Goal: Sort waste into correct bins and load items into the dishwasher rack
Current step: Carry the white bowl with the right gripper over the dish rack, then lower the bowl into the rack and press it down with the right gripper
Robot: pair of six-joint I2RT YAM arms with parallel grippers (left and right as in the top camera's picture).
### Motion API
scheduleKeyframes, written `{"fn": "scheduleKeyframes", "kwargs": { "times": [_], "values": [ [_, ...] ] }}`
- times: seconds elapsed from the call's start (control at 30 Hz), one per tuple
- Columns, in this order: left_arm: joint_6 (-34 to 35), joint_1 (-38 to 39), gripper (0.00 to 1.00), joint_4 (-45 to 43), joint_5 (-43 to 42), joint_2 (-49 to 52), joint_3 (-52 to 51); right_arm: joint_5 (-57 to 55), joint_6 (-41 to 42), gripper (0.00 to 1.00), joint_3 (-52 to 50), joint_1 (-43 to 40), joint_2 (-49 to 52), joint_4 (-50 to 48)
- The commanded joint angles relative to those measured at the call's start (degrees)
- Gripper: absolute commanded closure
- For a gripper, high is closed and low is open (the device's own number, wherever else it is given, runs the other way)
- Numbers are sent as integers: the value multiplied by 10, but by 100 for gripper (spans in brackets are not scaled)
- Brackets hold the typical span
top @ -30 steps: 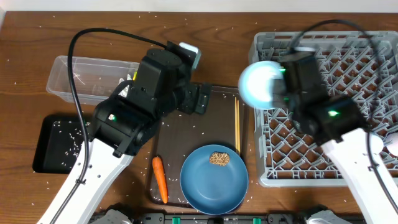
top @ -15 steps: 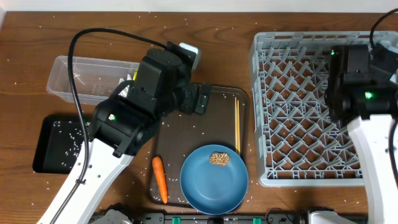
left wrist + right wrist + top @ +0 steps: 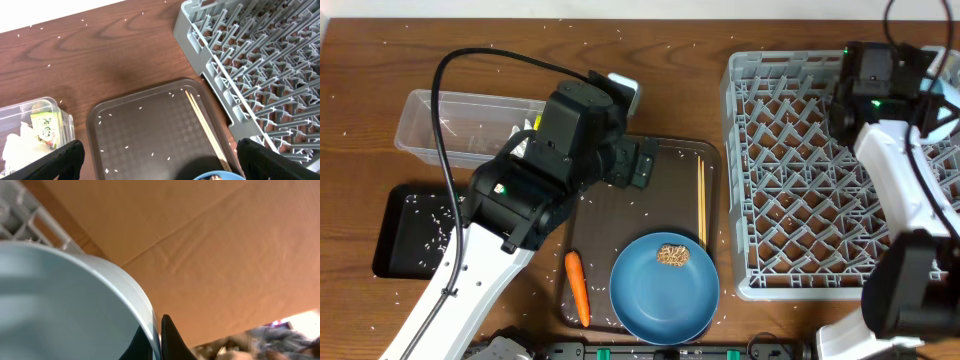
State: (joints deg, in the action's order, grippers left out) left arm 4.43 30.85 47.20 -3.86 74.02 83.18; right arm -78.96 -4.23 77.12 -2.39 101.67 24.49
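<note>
My right gripper (image 3: 156, 327) is clamped on the rim of the round white bowl (image 3: 60, 300). Its wrist view shows that. Overhead shows my right arm (image 3: 890, 165) and part of the bowl over the far right corner of the square grey pegged plastic rack (image 3: 790, 180). My left gripper (image 3: 160, 152) hangs wide apart, empty, above the brown serving tray (image 3: 145, 125).

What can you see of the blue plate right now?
The blue plate is large, round and smooth, with a shallow raised rim; its material is hard to judge. It lies flat, right side up, on the front right corner of the brown serving tray, overhanging the tray's front edge. A brown food lump sits on it near the far rim. The carrot lies apart to its left. The chopsticks end by its rim, contact unclear.
</note>
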Motion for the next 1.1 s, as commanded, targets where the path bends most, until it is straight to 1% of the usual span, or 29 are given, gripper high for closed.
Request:
{"fn": "scheduleKeyframes", "kwargs": {
  "times": [0.0,0.1,0.2,0.3,0.37,0.5,0.63,0.8,0.93,1.07],
  "values": [
    [-3,-2,2,4,9,-8,5,-28,-106,99,4,-2,12,-11],
    [-3,-2,2,5,9,-8,5,1,-114,99,4,16,12,-11],
    [-3,-2,2,5,9,-8,5,62,-144,99,4,33,13,0],
    [-3,-2,2,5,9,-8,5,108,-147,99,4,47,16,22],
    [-3,-2,2,5,9,-8,5,110,-161,99,2,51,20,23],
    [-3,-2,2,12,9,-8,5,126,-219,99,-1,53,30,23],
    [-3,-2,2,18,9,-8,4,126,-224,99,-1,63,31,23],
    [-3,-2,2,18,9,-7,4,131,-227,99,-1,111,31,36],
    [-3,-2,2,24,9,-7,4,66,-231,99,-1,144,31,41],
    [-3,-2,2,31,9,-7,4,51,-229,99,-1,149,31,56]
  ]
}}
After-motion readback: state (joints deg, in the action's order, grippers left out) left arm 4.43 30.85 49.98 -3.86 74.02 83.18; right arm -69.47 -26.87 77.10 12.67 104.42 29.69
